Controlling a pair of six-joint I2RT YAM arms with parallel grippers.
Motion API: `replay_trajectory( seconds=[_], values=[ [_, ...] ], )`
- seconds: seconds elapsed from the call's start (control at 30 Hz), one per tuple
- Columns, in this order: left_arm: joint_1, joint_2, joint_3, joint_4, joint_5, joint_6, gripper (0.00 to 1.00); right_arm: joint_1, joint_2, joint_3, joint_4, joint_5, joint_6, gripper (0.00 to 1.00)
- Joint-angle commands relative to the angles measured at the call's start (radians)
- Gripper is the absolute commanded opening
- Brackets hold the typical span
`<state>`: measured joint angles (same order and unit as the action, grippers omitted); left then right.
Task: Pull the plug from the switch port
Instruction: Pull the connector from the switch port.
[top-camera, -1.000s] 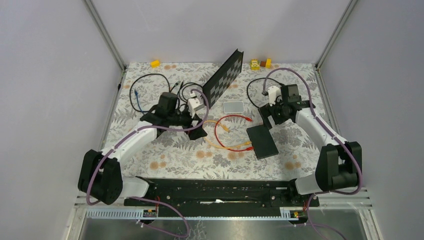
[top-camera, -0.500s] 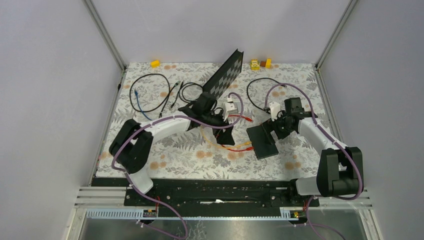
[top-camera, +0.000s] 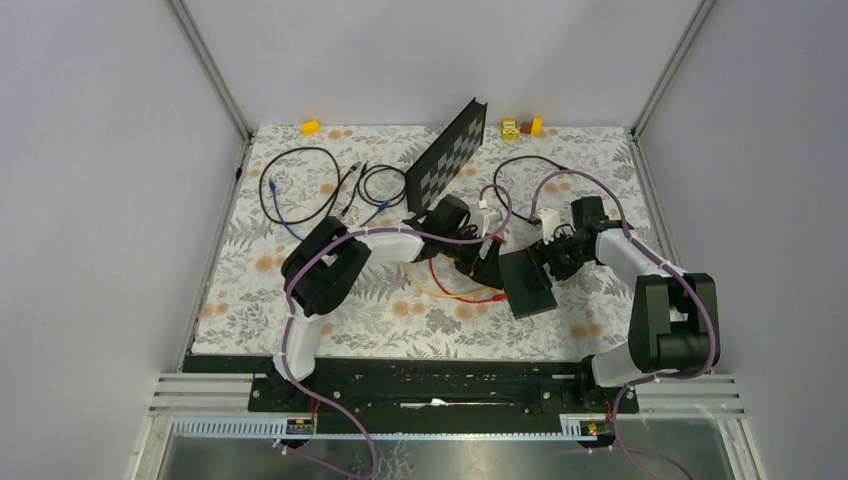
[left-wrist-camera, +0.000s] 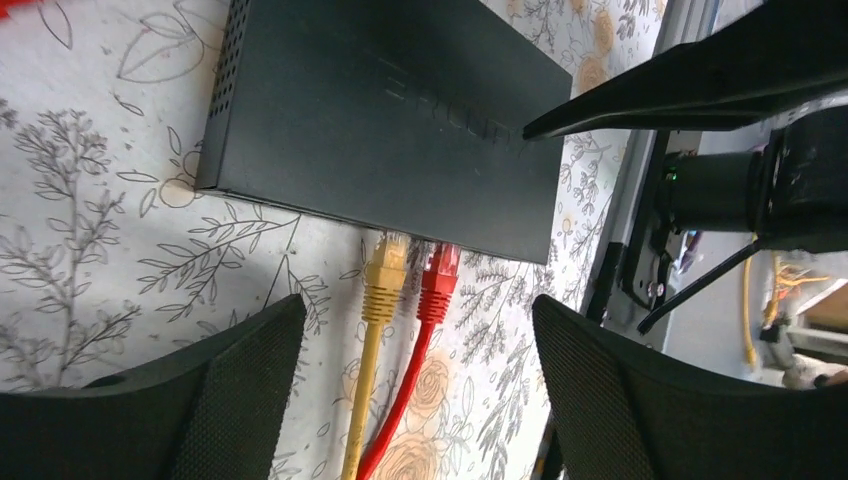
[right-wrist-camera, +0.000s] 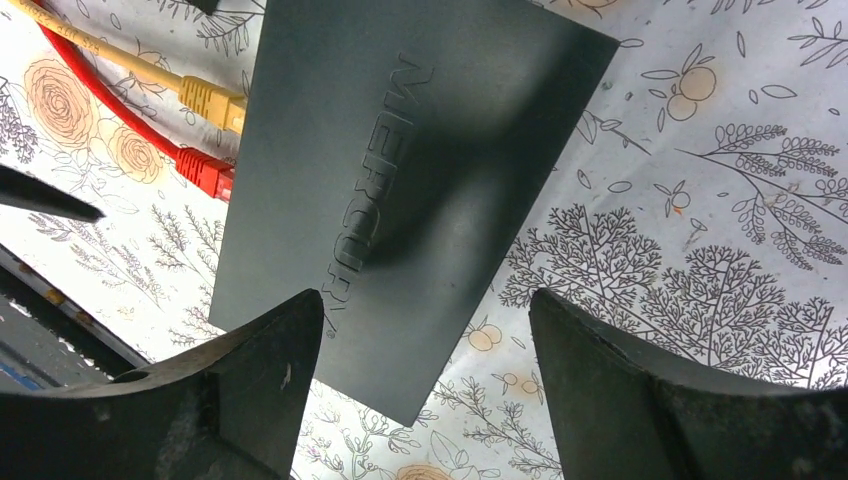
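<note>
Step in hand, in our judgement: approach, pre-grasp. Nothing is gripped on either side.

Switch lies flat on the floral cloth, centre-right, btw the two arms. Two plugs sit in sockets along its narrow edge on the left arm's side: yellow plug and red plug, side by side. Both look fully seated as far as we can see.

Left gripper: released, jaws wide apart, empty. It lines up w/ the socket edge. Both plugs lie btw its fingers, neither touched.

Right gripper: also released and empty, jaws spread over the switch's top face. Contact w/ the box: we cannot tell.

Task names one plug; we cannot tell which of the two is meant.

Next move, our opinion: right side should pin or clamp the switch so it does not slide. Left should centre on one plug only, close on its body (latch tab incl.), then draw straight back along the cable line. Risk: catching both plugs at once.
</note>
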<state>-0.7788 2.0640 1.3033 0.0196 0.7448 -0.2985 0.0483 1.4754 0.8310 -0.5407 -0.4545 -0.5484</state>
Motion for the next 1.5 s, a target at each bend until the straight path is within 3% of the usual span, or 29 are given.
replay_trajectory(
  seconds=[0.0, 0.27, 0.93, 1.47],
  values=[
    [-0.011, 0.037, 0.046, 0.089, -0.009, -0.155, 0.82, -0.028, 0.027, 0.033, -0.014, -0.086, -0.039, 0.8],
    [-0.013, 0.067, 0.033, 0.127, 0.003, -0.248, 0.72, -0.042, 0.077, 0.061, -0.055, -0.134, -0.074, 0.74],
    [-0.011, 0.031, -0.085, 0.214, -0.047, -0.346, 0.75, -0.087, 0.074, 0.067, -0.185, -0.175, -0.182, 0.79],
    [-0.004, 0.058, -0.138, 0.308, 0.0, -0.457, 0.62, -0.087, 0.121, 0.064, -0.216, -0.234, -0.197, 0.76]
  ],
)
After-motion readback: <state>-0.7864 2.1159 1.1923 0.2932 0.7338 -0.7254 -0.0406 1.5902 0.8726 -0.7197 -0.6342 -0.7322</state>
